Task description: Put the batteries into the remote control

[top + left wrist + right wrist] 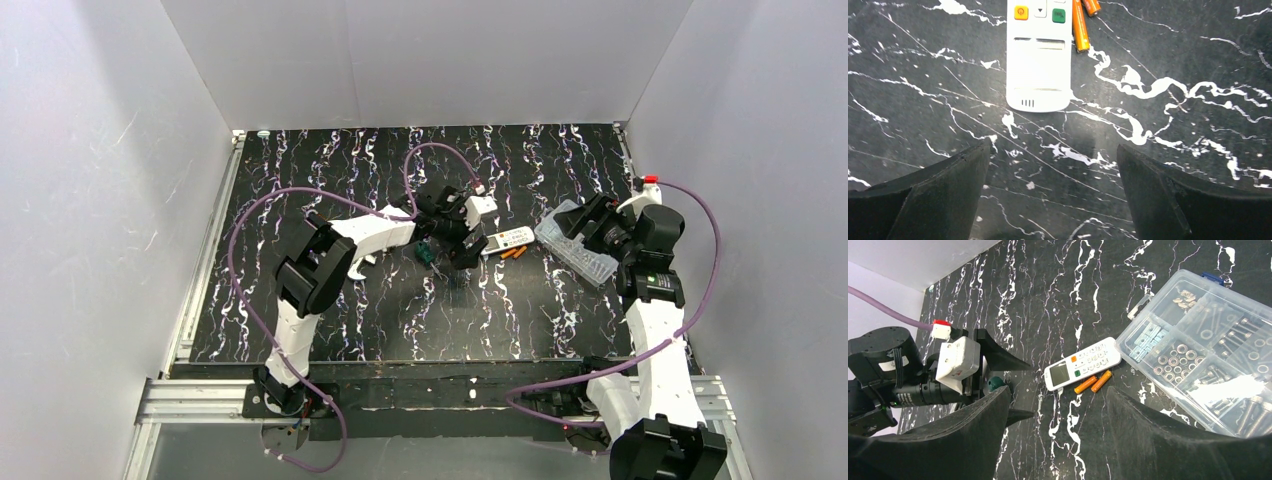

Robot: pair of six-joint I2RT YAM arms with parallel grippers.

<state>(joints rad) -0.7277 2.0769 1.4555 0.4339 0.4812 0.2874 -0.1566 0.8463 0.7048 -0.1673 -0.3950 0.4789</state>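
left end effector (1053, 149) and right end effector (1058, 390) both spread empty, remote control (1039, 55) looks light but slick so I'd pinch its long edges, batteries (1093, 382) will likely roll

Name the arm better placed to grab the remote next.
Left: its open end effector sits right at the remote control; the right end effector hangs farther off.

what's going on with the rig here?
Nothing is held yet. The remote control lies face up on the table, two orange batteries loose beside it. The left gripper is open, just short of the remote's end; the right gripper is open too, up by a clear parts box.
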